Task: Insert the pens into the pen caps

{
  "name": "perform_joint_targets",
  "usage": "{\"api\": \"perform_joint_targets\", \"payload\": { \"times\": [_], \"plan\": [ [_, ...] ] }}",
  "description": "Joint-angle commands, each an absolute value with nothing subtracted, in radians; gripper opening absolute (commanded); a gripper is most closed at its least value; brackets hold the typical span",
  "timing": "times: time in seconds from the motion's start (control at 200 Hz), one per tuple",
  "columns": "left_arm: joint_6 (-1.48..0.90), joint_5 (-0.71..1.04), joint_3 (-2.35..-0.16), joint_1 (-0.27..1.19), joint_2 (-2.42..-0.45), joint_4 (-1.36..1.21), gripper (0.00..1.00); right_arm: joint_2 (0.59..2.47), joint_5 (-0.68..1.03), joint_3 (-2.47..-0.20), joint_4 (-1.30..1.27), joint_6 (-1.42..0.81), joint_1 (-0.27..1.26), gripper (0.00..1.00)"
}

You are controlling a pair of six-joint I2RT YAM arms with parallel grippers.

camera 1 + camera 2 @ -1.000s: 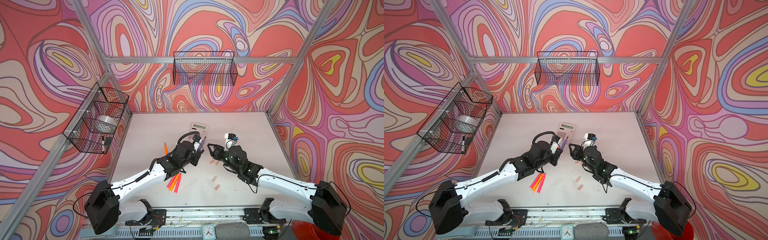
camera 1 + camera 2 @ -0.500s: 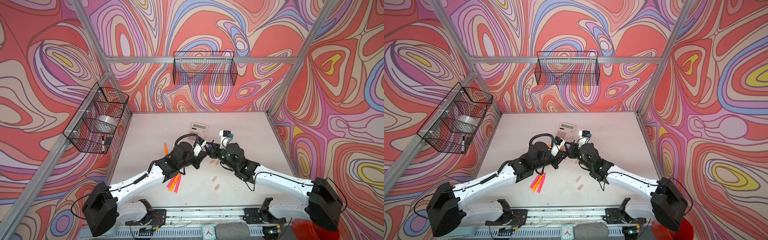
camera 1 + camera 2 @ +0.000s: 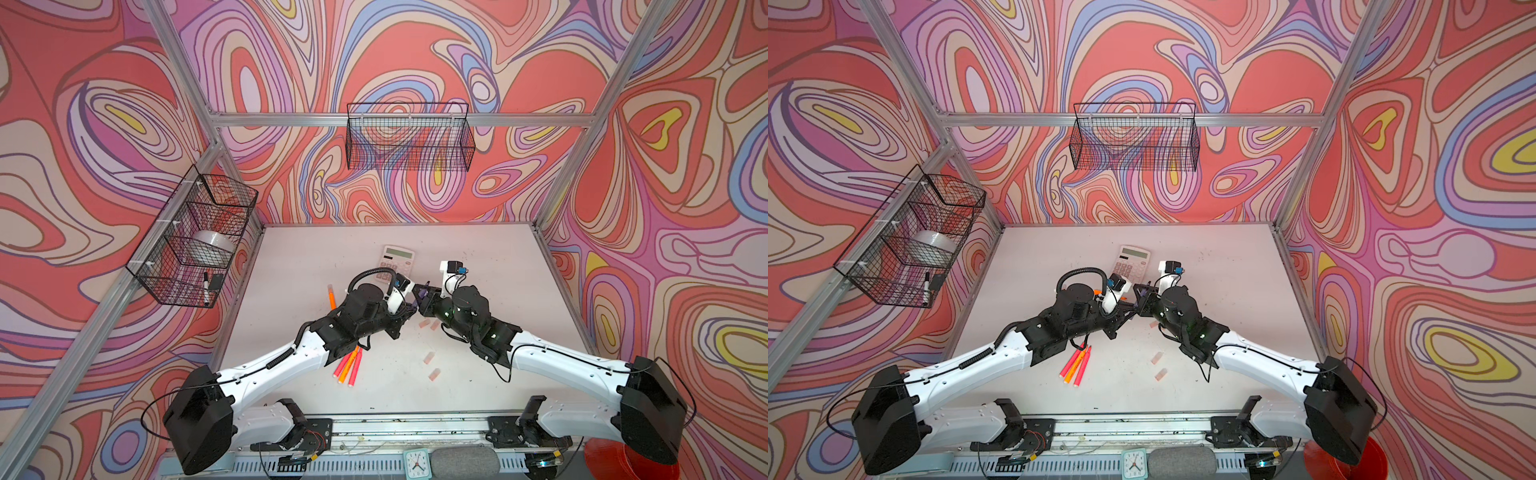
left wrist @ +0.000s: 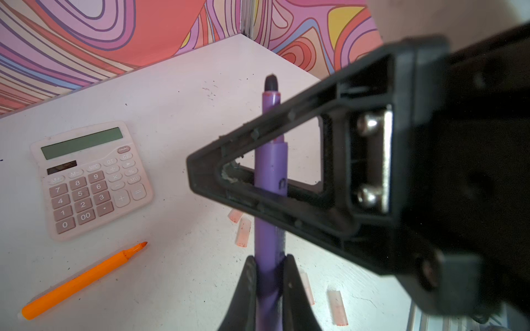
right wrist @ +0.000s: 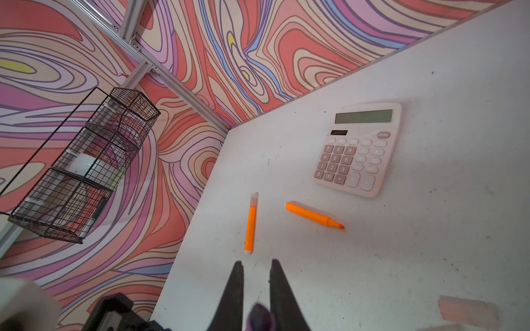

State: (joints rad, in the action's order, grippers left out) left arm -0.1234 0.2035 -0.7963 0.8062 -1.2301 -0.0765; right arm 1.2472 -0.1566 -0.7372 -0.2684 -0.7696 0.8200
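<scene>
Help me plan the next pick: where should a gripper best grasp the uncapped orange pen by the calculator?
Best mid-barrel on the orange pen, from straight above, jaws across it: it lies flat on the table, and its bare tip should stay free.

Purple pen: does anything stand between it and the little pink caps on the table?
No object does. The pen caps lie uncovered; both tools clamp the purple pen, the right tool ahead of the left tool.

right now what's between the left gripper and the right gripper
The purple pen spans it, clamped by the left gripper and, further toward its tip, by the right gripper; the left wrist view shows this.
</scene>
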Motion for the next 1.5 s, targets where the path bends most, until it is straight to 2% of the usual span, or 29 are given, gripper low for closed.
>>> {"api": "perform_joint_targets", "payload": {
  "times": [0.0, 0.105, 0.411, 0.726, 1.036, 1.116, 1.267, 1.362, 1.497],
  "plan": [
    [-0.113, 0.225, -0.785, 0.813, -1.207, -0.106, 0.15, 1.245, -0.133, -0.771, -0.249, -0.771, 0.835, 0.00],
    [-0.115, 0.229, -0.783, 0.813, -1.208, -0.109, 0.22, 1.246, -0.138, -0.776, -0.247, -0.769, 0.845, 0.00],
    [-0.120, 0.219, -0.780, 0.813, -1.207, -0.116, 0.28, 1.260, -0.152, -0.787, -0.239, -0.764, 0.861, 0.00],
    [-0.120, 0.232, -0.782, 0.813, -1.209, -0.112, 0.21, 1.281, -0.159, -0.806, -0.227, -0.755, 0.875, 0.00],
    [-0.123, 0.228, -0.781, 0.813, -1.209, -0.115, 0.20, 1.283, -0.167, -0.810, -0.226, -0.751, 0.891, 0.00],
    [-0.123, 0.236, -0.785, 0.813, -1.210, -0.112, 0.17, 1.285, -0.163, -0.816, -0.222, -0.751, 0.891, 0.00],
    [-0.125, 0.221, -0.787, 0.813, -1.218, -0.109, 0.00, 1.295, -0.161, -0.823, -0.222, -0.745, 0.897, 0.00],
    [-0.138, 0.202, -0.787, 0.813, -1.227, -0.120, 0.00, 1.305, -0.158, -0.833, -0.214, -0.745, 0.899, 0.00],
    [-0.189, 0.133, -0.768, 0.813, -1.221, -0.164, 0.00, 1.323, -0.156, -0.847, -0.208, -0.735, 0.905, 0.10]
  ]
}}
